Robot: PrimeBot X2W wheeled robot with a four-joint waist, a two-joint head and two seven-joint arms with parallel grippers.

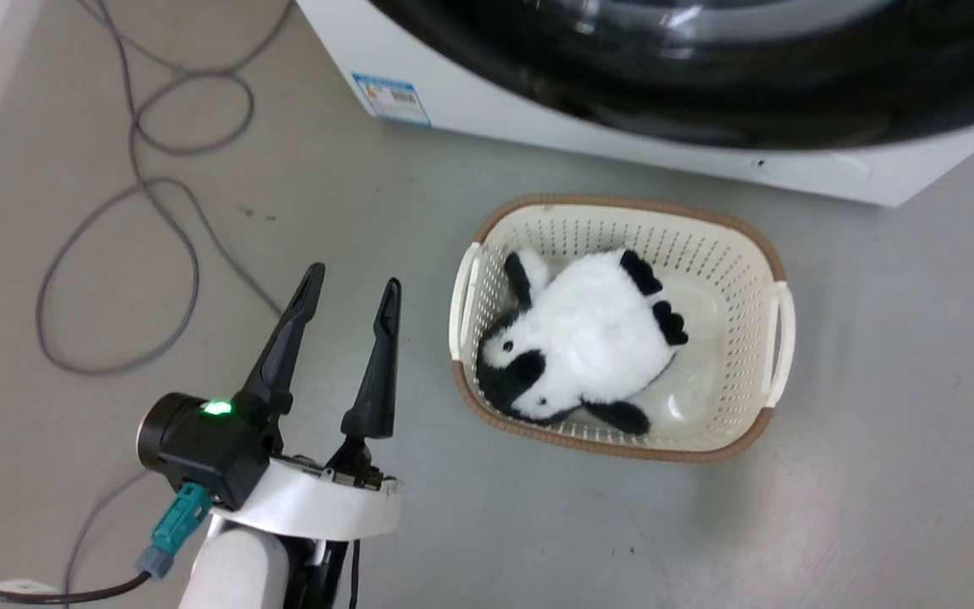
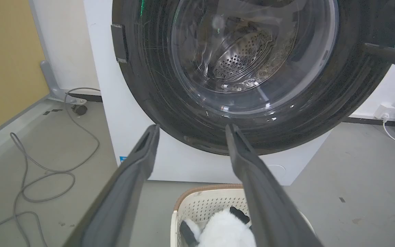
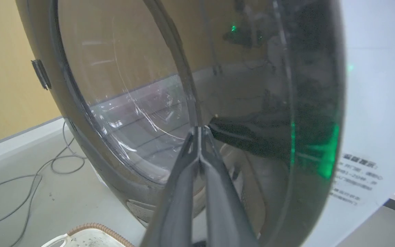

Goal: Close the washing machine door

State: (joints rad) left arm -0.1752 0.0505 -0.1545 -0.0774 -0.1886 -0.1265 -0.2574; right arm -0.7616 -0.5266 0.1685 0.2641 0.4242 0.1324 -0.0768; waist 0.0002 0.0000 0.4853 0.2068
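- The left tool (image 1: 353,277) is open, its two dark fingers spread apart with nothing between them. In the head view it hangs over the grey floor (image 1: 876,423), just left of the basket (image 1: 622,210).
- In the left wrist view the left tool (image 2: 192,127) points at the lower edge of the washing machine door (image 2: 259,68), apart from it.
- The right tool (image 3: 199,128) is closed, its fingertips pressed together and empty. They sit right at the glass of the washing machine door (image 3: 132,85); I cannot tell whether they touch it.
- In the left wrist view one dark finger of the right tool (image 2: 389,56) lies against the right side of the door's black rim.
- The door lies close over the front of the white washing machine (image 2: 132,154), and the steel drum shows through its glass. Whether it is latched I cannot tell.
- The washing machine (image 1: 538,118) stands on the floor behind the basket, with a blue sticker (image 1: 391,99) low on its front.
- A black-and-white plush toy (image 1: 588,330) lies inside the basket.
- A grey cable (image 1: 166,211) loops across the floor, left of the machine.
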